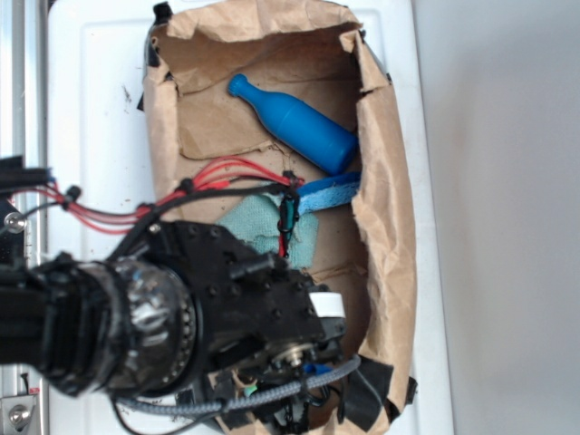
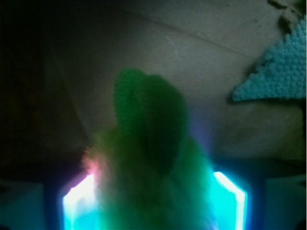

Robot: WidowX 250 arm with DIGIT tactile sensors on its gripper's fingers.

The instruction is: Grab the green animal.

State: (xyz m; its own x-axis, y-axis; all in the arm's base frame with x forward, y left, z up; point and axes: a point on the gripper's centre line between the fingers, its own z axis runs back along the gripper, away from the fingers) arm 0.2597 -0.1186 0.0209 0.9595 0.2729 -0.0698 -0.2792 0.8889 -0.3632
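The green animal [image 2: 151, 143] sat directly between the two glowing fingers [image 2: 79, 201], long axis pointing away from the wrist over the brown-paper floor [image 2: 201, 48], fingers flanking it, contact unclear.

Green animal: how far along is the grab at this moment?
Done: the gripper has reached the green animal, which sits between its two glowing fingers. In hand: closing on it; firm contact can't be confirmed. Left: lifting it off the paper-lined box floor. The arm hides the toy in the exterior view.
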